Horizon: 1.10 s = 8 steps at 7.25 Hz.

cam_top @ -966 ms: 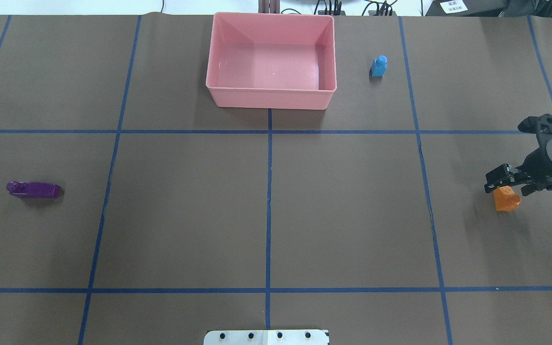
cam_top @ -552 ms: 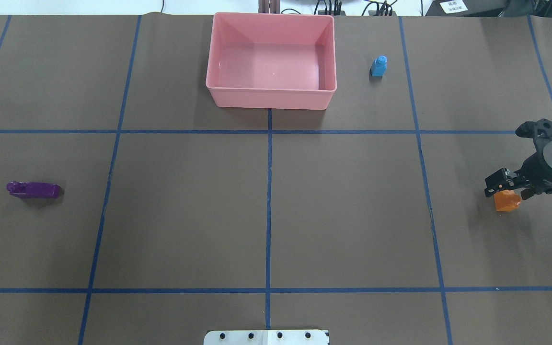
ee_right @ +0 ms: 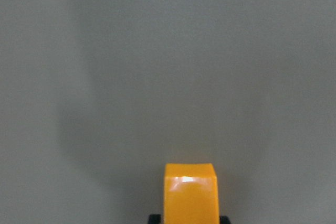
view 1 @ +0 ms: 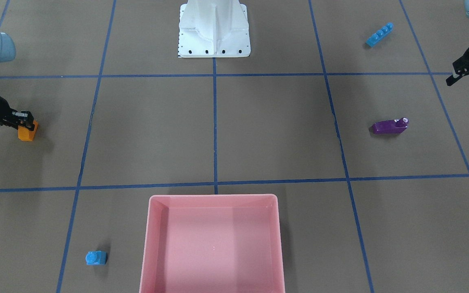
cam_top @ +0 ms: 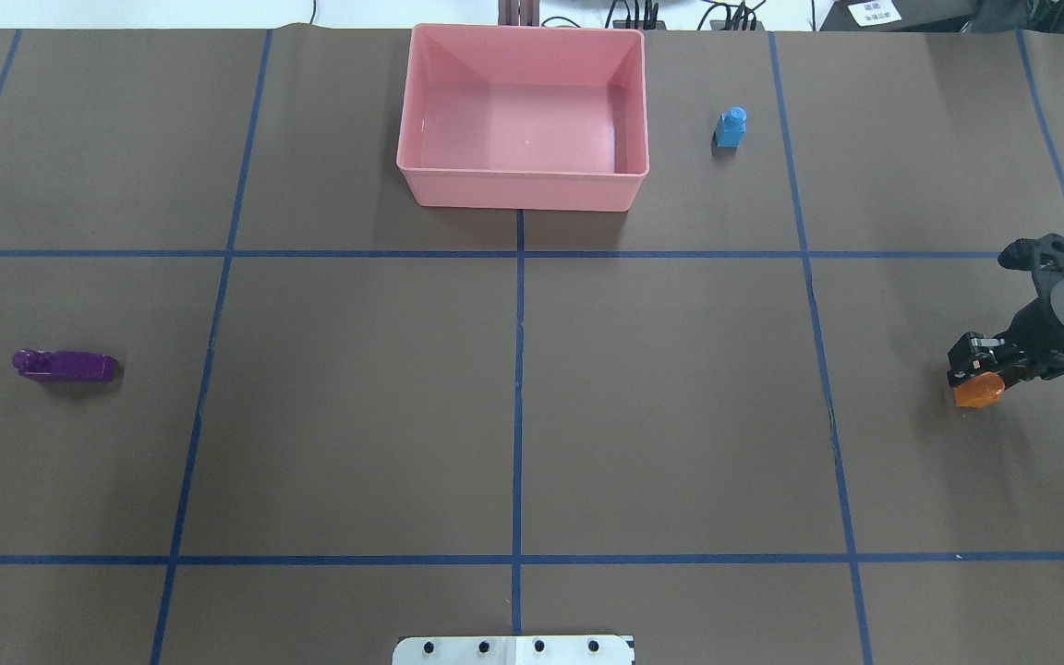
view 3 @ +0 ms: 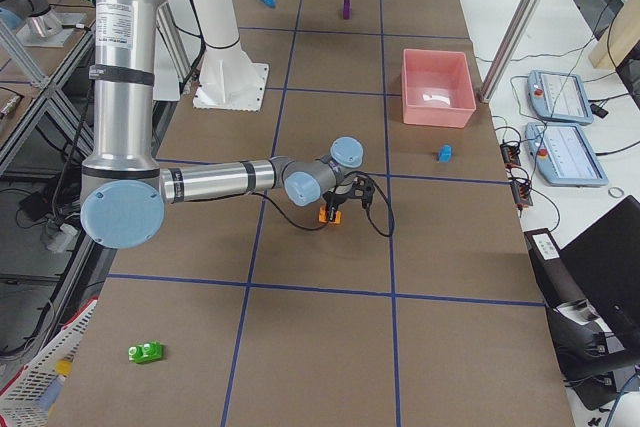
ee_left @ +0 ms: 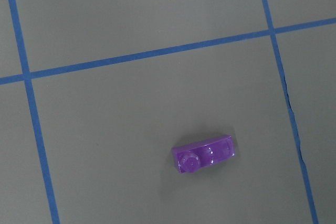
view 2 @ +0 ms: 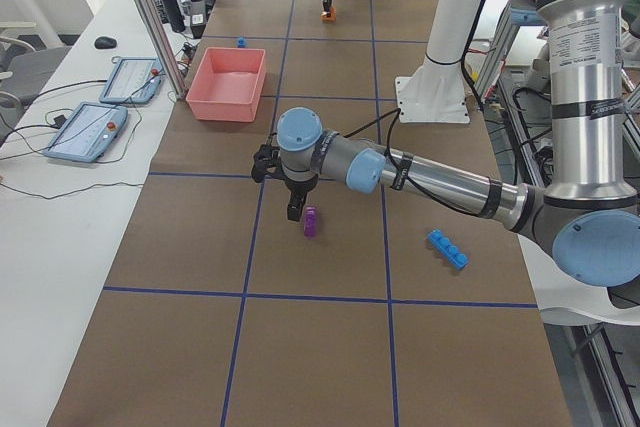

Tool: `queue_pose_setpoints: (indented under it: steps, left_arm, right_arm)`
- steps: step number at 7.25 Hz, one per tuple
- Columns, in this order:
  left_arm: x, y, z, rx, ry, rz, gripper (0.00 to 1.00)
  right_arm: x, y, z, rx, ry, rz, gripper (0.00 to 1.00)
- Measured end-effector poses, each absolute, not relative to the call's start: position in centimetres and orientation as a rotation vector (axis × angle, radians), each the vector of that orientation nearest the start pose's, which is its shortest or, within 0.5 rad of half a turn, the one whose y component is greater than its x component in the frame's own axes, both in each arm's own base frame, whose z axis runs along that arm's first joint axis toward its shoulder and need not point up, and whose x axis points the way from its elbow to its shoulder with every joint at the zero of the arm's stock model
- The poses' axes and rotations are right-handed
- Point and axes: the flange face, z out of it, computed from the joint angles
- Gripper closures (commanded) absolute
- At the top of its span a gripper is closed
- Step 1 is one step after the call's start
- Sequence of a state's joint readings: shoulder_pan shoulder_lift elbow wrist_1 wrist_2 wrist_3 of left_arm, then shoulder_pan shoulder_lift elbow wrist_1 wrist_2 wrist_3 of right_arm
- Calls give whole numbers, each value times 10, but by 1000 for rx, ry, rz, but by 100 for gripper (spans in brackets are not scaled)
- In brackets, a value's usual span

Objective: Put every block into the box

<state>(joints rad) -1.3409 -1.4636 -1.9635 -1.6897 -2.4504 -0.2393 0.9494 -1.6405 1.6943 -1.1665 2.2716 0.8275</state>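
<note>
Far to the right, the right claw [cam_top: 977, 376] clamps the orange block [cam_top: 977, 395].

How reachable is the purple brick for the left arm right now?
Probably yes. The left hand hovers open close by the purple brick, which lies on its own, and nothing stands between them.

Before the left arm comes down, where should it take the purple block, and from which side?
Take the purple block by its two long sides, near the middle, coming straight down from above. It lies lengthwise on the table with nothing close beside it, so there should be room on both sides. The end with the stud looks uneven; avoid it.
</note>
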Motion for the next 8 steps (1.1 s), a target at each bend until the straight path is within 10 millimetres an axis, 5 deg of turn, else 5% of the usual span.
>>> queue_pose_setpoints:
  steps: [2, 4, 7, 8]
  left_arm:
    - [88, -459, 477, 219, 854, 289, 1]
    - [118, -460, 471, 318, 789, 547, 1]
    - [127, -465, 475, 461, 697, 901, 0]
    - [130, -467, 474, 477, 680, 943, 0]
  right_arm:
    - [-240, -483, 527, -96, -833, 63, 100]
    - [-285, -568, 399, -99, -826, 113, 100]
    - [-391, -688, 236, -96, -809, 283, 100]
    - [-421, -717, 206, -63, -808, 374, 100]
